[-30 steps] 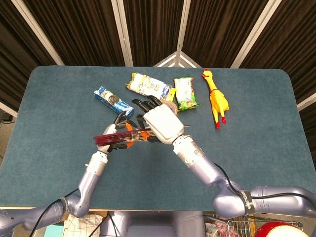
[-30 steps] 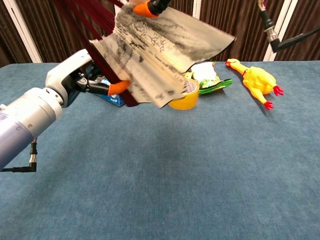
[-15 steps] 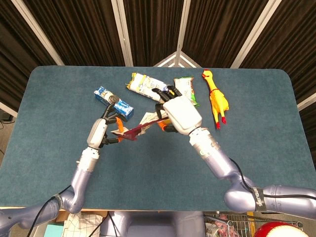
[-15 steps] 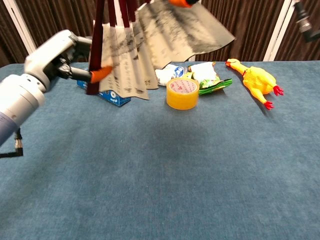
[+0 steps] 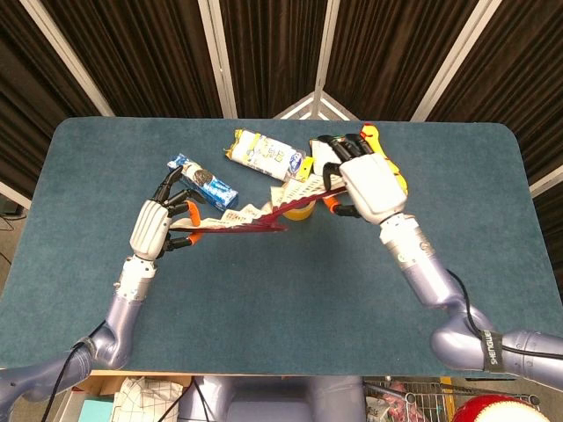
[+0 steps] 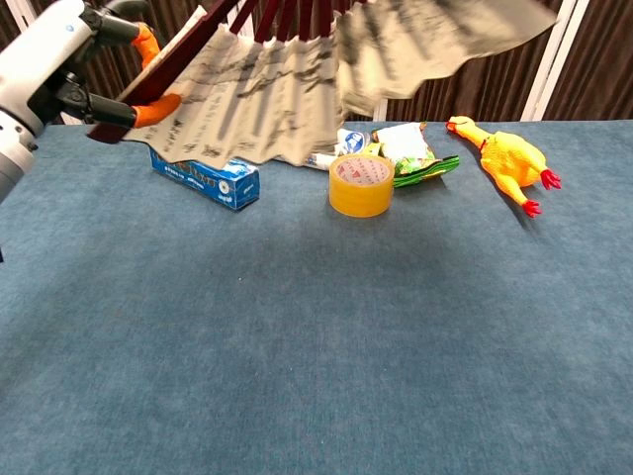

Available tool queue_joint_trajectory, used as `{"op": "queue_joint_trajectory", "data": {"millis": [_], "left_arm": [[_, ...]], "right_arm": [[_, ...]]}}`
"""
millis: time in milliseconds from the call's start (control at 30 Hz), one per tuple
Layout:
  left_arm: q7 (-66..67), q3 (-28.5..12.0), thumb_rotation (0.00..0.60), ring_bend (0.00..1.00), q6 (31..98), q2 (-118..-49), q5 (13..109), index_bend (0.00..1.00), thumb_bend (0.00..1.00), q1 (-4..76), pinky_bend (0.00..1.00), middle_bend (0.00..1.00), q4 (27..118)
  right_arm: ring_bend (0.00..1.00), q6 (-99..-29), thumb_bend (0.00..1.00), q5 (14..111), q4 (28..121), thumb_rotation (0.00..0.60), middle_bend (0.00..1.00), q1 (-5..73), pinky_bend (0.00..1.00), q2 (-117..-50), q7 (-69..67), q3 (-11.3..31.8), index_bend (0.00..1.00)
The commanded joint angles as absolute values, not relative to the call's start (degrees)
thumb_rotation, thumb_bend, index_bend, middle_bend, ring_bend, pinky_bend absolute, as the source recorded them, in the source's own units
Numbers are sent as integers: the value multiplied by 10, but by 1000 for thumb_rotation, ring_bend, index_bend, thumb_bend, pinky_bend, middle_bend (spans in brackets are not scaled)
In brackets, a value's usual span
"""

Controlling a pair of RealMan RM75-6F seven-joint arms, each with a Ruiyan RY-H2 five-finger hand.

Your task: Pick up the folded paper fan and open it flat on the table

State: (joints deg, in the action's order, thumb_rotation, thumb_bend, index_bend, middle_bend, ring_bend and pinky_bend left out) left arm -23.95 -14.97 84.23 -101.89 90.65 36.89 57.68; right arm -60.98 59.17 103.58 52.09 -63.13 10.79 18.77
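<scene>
The paper fan [image 6: 297, 79] is spread wide and held in the air above the table, its dark red ribs and ink-printed paper facing the chest camera. In the head view the fan [image 5: 264, 215] shows nearly edge-on between both hands. My left hand [image 5: 158, 224] grips the left outer rib; in the chest view that left hand [image 6: 59, 59] sits at the upper left corner. My right hand [image 5: 365, 180] holds the fan's other end, over the snack packets, and is out of the chest frame.
On the blue table [image 5: 264, 299] lie a blue cookie box [image 6: 205, 178], a yellow tape roll [image 6: 361, 185], a white snack packet [image 5: 259, 149], a green snack packet [image 6: 410, 148] and a yellow rubber chicken [image 6: 509, 158]. All sit along the far half.
Both hands have drawn apart, the left hand leftward and the right hand to the right and farther back. The fan has spread much wider between them and risen.
</scene>
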Motion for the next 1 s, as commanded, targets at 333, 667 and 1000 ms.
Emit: {"op": "queue_joint_trajectory", "data": {"millis": [333,667,1000], "left_arm": [[-170,-132,600,29,915,-1043,950,669,430,387,146,386,441],[-157,-121,600,29,965,-1072,966,649,413,406,146,371,352],[-128,-110,600,29,1000,-1104,975,637,407,421,146,353,281]], "right_arm": [[240,-623,510,643,954,600,166,467,135,-624,42,167,805],[240,-620,510,663,900,600,166,434,134,-636,-22,156,805],[240,-621,510,686,845,600,166,414,134,-661,-57,141,805]]}}
